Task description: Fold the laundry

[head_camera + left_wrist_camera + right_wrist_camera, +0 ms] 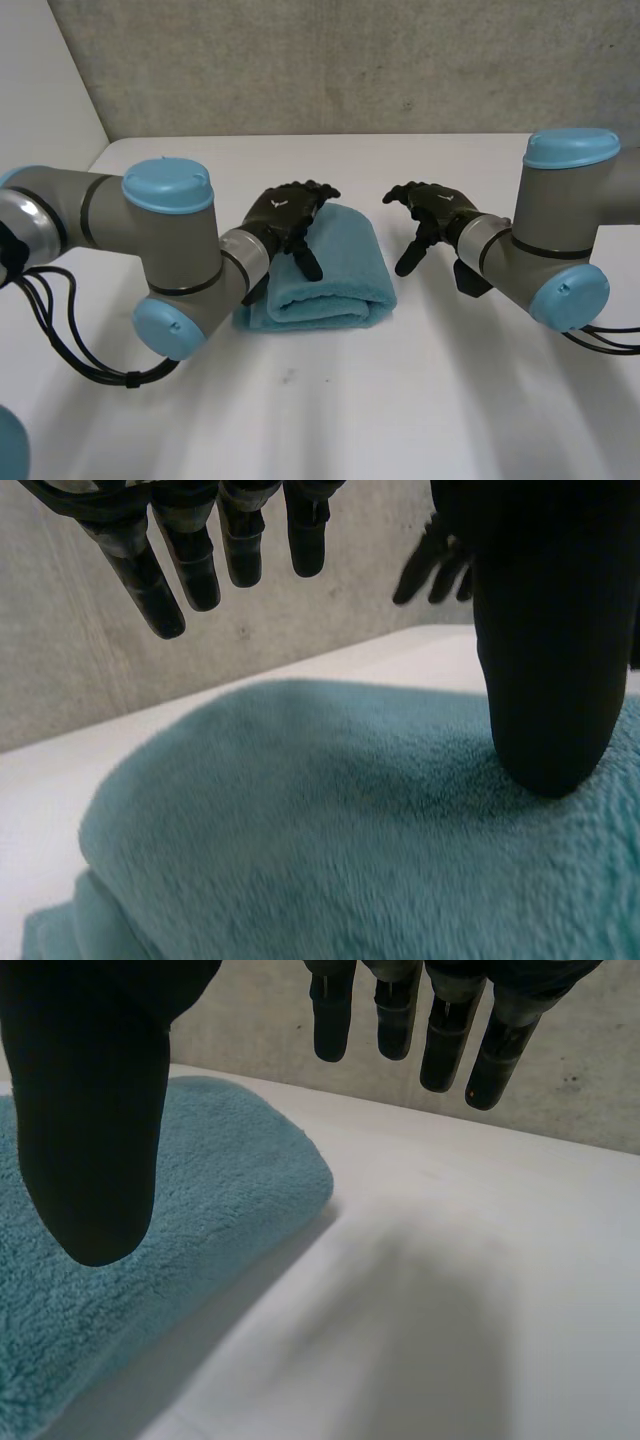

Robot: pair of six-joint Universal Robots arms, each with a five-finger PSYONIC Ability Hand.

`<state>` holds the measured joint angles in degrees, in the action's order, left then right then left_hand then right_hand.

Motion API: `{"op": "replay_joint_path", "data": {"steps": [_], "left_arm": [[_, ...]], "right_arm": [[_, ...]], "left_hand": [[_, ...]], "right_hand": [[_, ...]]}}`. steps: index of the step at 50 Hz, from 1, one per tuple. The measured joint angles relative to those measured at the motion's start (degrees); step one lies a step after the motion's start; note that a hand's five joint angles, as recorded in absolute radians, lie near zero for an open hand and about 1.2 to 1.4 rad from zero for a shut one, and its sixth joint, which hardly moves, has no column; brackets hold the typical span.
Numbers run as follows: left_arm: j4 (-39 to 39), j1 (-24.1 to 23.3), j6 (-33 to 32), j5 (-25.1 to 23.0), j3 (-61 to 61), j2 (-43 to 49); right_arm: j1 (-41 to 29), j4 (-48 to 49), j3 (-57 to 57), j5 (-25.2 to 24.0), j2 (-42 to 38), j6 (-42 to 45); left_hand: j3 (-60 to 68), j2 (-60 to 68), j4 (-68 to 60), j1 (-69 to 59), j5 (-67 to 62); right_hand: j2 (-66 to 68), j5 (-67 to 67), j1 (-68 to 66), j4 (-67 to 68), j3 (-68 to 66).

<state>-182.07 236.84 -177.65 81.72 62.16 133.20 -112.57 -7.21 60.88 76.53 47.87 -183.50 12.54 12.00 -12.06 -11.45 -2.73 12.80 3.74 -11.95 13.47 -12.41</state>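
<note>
Teal towel [335, 278] is judged soft, limp, best pinched at an edge; left hand [283, 213] and right hand [432, 212] are relaxed, empty.

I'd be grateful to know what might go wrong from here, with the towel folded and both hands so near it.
1. The left hand, open, seems to rest its thumb on the folded teal towel. Lifting off sideways may drag the top layer and loosen the fold.
2. The right hand hangs open over the table beside the towel's edge. A move inward could nudge the towel askew.
</note>
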Motion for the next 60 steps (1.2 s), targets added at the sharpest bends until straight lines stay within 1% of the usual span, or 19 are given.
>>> {"op": "replay_joint_path", "data": {"steps": [7, 13, 17, 20, 22, 24, 31, 37, 41, 43, 44, 45, 46, 47, 51, 53, 55, 60], "left_arm": [[2.59, 0.46, -0.73, 0.90, 0.20, 1.51], [4.09, 2.50, -2.57, 2.66, 2.40, 0.33], [4.49, 4.80, -6.97, 4.19, 6.00, -1.56], [4.44, 5.36, -9.56, 4.67, 7.85, -2.29], [4.43, 5.45, -10.11, 4.79, 8.26, -2.44], [4.33, 5.77, -12.10, 5.74, 9.79, -3.08], [4.27, 5.94, -12.88, 6.93, 10.62, -3.87], [4.34, 5.87, -12.61, 6.95, 10.69, -4.87], [4.38, 5.78, -12.16, 6.69, 10.46, -7.19], [4.42, 5.77, -11.70, 6.55, 10.13, -9.90], [4.54, 5.79, -11.23, 6.44, 9.88, -12.14], [4.54, 5.79, -11.23, 6.44, 9.88, -12.14], [4.71, 5.86, -10.49, 6.35, 9.36, -15.05], [4.93, 5.91, -10.12, 6.30, 9.17, -16.27], [7.42, 7.20, -7.75, 5.68, 7.62, -23.32], [8.96, 8.09, -6.87, 5.16, 7.10, -26.00], [11.97, 9.79, -5.69, 3.77, 6.72, -30.17], [16.44, 12.65, -4.58, 0.84, 7.49, -35.43]], "right_arm": [[-1.61, -0.09, -3.73, -2.06, -2.73, -0.19], [-3.63, -0.51, -6.80, -3.45, -4.97, -0.44], [-5.42, -1.66, -9.86, -3.86, -7.49, -0.53], [-6.17, -2.56, -11.60, -3.81, -8.95, -0.48], [-6.36, -2.86, -12.09, -3.77, -9.41, -0.46], [-6.93, -4.24, -14.09, -3.58, -11.30, -0.25], [-7.28, -5.88, -16.53, -3.22, -13.91, 0.25], [-7.29, -6.81, -18.07, -3.02, -13.81, 0.94], [-7.29, -7.47, -19.17, -2.68, -11.58, 1.46], [-7.18, -7.76, -19.53, -1.93, -8.03, 1.66], [-7.04, -7.86, -19.36, -0.89, -4.81, 1.74], [-7.04, -7.86, -19.36, -0.89, -4.81, 1.74], [-6.85, -7.85, -18.89, 0.53, -0.93, 1.78], [-6.75, -7.87, -18.46, 1.24, 0.78, 1.82], [-5.29, -7.44, -14.89, 5.81, 10.15, 2.68], [-4.24, -7.29, -12.93, 7.40, 13.48, 3.48], [-2.24, -7.16, -9.04, 9.39, 18.35, 5.34], [0.85, -6.98, -1.58, 10.87, 24.95, 8.92]], "left_hand": [[0.00, 0.00, 0.00, 0.00, 0.00], [0.00, 0.00, 0.00, 0.00, 0.01], [-0.01, 0.00, 0.00, 0.00, 0.00], [-0.01, 0.00, 0.00, 0.00, 0.00], [-0.01, 0.00, 0.00, 0.00, 0.00], [-0.02, 0.00, 0.00, 0.00, 0.00], [-0.09, 0.00, 0.00, 0.00, 0.01], [-0.09, -0.05, 0.12, 0.00, 0.01], [-0.09, -0.09, 0.12, 0.01, 0.01], [-0.09, -0.10, 0.12, 0.02, 0.01], [-0.09, -0.11, 0.12, 0.05, 0.01], [-0.09, -0.11, 0.12, 0.05, 0.01], [-0.09, -0.11, 0.12, 0.05, 0.00], [-0.09, -0.11, 0.12, 0.05, 0.00], [-0.09, -0.11, 0.13, 0.21, 0.01], [-0.09, -0.11, 0.13, 0.21, 0.01], [-0.09, -0.12, 0.14, 0.21, 0.01], [-0.09, -0.13, 0.14, 0.21, 0.01]], "right_hand": [[0.00, 0.00, 0.00, 0.00, 0.00], [0.00, 0.00, 0.00, 0.00, 0.00], [0.00, 0.00, 0.00, 0.00, 0.00], [0.00, 0.00, 0.00, 0.02, 0.00], [0.00, 0.00, 0.00, 0.02, 0.00], [0.00, -0.05, 0.00, 0.02, 0.00], [0.00, -0.27, 0.00, 0.02, 0.00], [0.00, -0.27, 0.00, 0.02, 0.00], [0.00, -0.27, 0.00, 0.02, 0.00], [0.00, -0.27, 0.00, 0.02, 0.00], [0.00, -0.27, 0.00, 0.02, 0.00], [0.00, -0.27, 0.00, 0.02, 0.00], [0.00, -0.27, 0.00, 0.02, 0.00], [0.00, -0.27, 0.00, 0.02, 0.00], [0.00, -0.27, 0.00, 0.02, 0.00], [0.00, -0.27, 0.00, 0.02, 0.00], [0.00, -0.27, 0.00, 0.02, 0.00], [-0.02, -0.27, 0.00, 0.02, 0.00]]}}
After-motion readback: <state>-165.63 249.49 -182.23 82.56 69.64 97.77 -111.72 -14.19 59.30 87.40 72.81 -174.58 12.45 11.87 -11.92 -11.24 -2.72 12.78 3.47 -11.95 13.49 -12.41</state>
